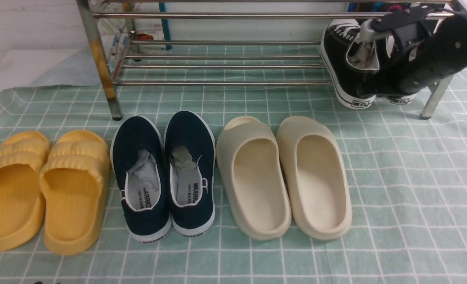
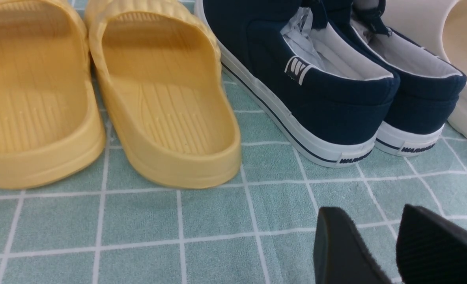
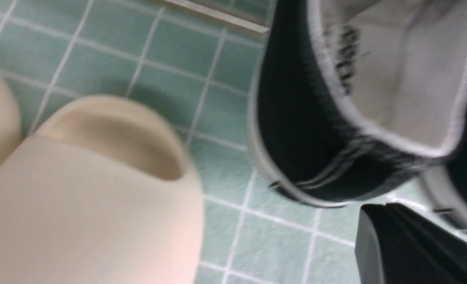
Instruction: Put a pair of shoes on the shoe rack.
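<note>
Jaws of the right gripper (image 1: 379,33) are closed on nothing, at the heels of the two black sneakers. The front view shows them heels down and toes pointing into the shoe rack (image 1: 217,15) at its right end, under the top bar and tilted over the lower bars; whether the soles already touch a bar cannot be told. The right wrist view, blurred, confirms the black heel and grey lining close against the gripper.

Left gripper (image 2: 391,252) hangs low over the green checked cloth (image 1: 415,177) covering the bench, its jaws parted and holding nothing, apart from the task.

Surroundings: cream slides (image 1: 284,177) stand nearest, in front of the rack and below the black pair; navy slip-ons (image 1: 164,177) beside them; yellow slides (image 1: 40,189) furthest to the left. None touches the sneakers.

Obstructions: the rack's top bar runs just above the right gripper, and the right front leg (image 1: 436,98) stands close beside the arm. Either could be struck on withdrawal, in my assessment. The lower bars are otherwise unoccupied.
</note>
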### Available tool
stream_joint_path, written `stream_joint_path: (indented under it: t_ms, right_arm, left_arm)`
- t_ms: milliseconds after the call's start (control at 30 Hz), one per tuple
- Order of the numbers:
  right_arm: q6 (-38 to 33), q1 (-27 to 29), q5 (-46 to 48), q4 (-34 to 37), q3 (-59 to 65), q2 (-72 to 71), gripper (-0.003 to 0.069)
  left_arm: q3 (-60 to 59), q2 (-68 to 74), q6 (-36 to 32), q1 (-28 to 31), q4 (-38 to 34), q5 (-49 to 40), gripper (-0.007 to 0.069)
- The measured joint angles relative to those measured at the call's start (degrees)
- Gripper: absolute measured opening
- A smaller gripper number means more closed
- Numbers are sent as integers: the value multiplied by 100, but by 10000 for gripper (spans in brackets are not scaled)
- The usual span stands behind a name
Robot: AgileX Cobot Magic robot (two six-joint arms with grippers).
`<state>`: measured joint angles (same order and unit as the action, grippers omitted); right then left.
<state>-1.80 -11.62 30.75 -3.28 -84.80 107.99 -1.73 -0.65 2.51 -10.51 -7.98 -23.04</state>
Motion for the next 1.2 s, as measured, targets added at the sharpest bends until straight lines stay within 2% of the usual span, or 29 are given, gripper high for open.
stream_joint_path:
  t_ms: [200, 367, 500, 633, 900, 1200]
  right_arm:
    - [0, -99, 63, -18, 6, 35, 5]
    - [-25, -117, 735, -25, 6, -519, 8]
    - [-151, -144, 1610, -40, 65, -1689, 10]
    - [-151, -151, 1646, -42, 742, -2922, 11]
    - [92, -151, 128, 35, 3683, -5770, 11]
    - [129, -151, -2550, 454, 7045, -8960, 12]
  left_arm:
    - [0, 0, 0, 0, 0, 0, 239]
    - [0, 0, 0, 0, 0, 0, 239]
    - [0, 0, 0, 0, 0, 0, 239]
    - [0, 0, 0, 0, 0, 0, 239]
    - [0, 0, 0, 0, 0, 0, 239]
    - [0, 0, 0, 0, 0, 0, 239]
